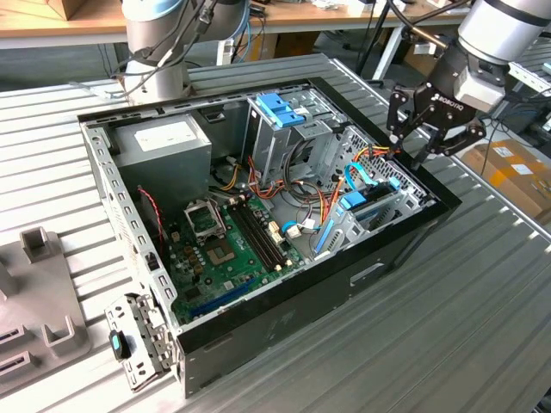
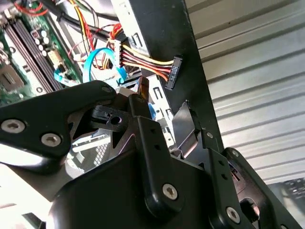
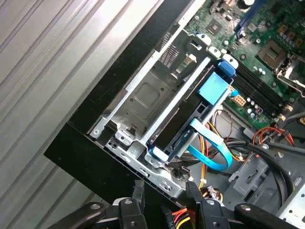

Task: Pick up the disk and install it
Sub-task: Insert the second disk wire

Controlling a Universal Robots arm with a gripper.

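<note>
Hovering over the corner of the open computer case at the exterior view's right, the hand is holding nothing, its black fingers standing apart with clear space between the tips. In the first wrist view the two fingertips are pointing down at the case's black edge, just beside a bundle of red, yellow and black power wires. The disk is sitting in the metal drive cage against that wall of the case, lying along the cage with its light-blue rails showing at the end and along its side. A flat blue data cable is curving out from the disk's near end. In the exterior view the disk is lying below and just beside the hand, apart from it. The green motherboard is covering part of the case floor, and the case itself is resting on the ribbed metal bench.
</note>
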